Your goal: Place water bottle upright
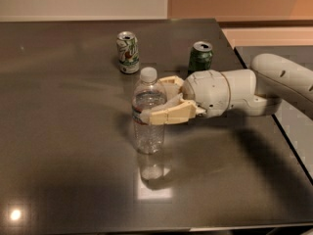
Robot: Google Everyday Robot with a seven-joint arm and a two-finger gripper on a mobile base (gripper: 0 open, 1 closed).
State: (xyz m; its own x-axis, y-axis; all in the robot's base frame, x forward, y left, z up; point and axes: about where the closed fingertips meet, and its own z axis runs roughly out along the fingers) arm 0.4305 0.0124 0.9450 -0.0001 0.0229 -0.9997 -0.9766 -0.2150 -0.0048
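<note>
The water bottle [148, 112] is clear ribbed plastic with a white cap and a narrow red-and-white label band. It stands upright near the middle of the dark table [58, 131], its base at the table surface. My gripper [155, 102] reaches in from the right and is shut on the bottle at label height. The near finger [168, 115] lies across the bottle's front right side and the far finger [170, 81] sits behind it.
A white soda can [128, 53] stands behind the bottle to the left, and a green soda can [200, 57] stands behind my gripper. The table's right edge [276, 121] runs under my arm, with a second surface beyond it.
</note>
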